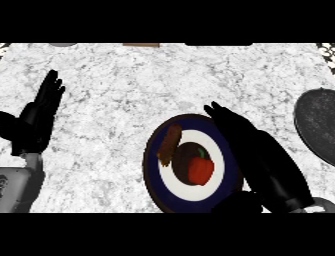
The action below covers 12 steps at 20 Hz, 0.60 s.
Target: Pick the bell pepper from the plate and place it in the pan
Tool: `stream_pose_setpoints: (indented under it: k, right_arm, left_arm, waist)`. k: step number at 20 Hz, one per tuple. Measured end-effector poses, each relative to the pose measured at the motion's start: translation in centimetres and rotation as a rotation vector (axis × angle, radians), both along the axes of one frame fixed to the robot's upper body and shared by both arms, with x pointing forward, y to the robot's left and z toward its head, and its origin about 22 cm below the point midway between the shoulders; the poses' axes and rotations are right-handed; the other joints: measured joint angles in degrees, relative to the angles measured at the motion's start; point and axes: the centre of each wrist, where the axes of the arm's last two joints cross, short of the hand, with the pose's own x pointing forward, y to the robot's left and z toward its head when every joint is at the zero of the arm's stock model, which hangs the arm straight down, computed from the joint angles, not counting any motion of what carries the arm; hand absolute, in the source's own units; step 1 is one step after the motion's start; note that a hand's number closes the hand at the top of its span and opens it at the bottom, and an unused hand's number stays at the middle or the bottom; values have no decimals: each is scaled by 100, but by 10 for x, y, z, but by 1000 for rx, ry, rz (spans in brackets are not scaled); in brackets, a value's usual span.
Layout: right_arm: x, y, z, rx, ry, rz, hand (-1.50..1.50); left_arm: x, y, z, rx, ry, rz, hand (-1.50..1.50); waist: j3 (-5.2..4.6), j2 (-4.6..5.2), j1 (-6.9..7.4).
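right hand [262,160] lies flat, fingers straight, over the plate's [155,170] right rim beside the bell pepper [200,170].

Counter [126,85] open from 9 to 1 o'clock of the plate [155,165] | right hand [262,160] overlies plate's 3 o'clock rim, between plate and pan [329,127] | brown food [170,145] lies at bell pepper's [200,170] 10 o'clock | left hand [33,122] rests, fingers straight, far at 9 o'clock
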Motion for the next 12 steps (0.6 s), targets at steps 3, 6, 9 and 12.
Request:
stream_pose_setpoints:
  k: [3,6,9,12]
  right_arm:
    - [8,-1,-4,-25,21,-23,-150]
    - [11,-4,-11,-40,57,-16,-150]
    - [19,-7,-23,-44,92,-1,-150]
    - [21,-2,-38,-58,124,25,-150]
  left_arm:
    - [-4,0,-5,-8,3,3,0]
    - [-2,2,-4,-7,5,5,0]
    - [1,3,-1,-10,1,4,0]
    - [3,5,-1,-4,-2,0,0]
  waist:
    - [0,2,1]
    - [0,1,-4]
    - [0,4,-4]
    - [1,4,-5]
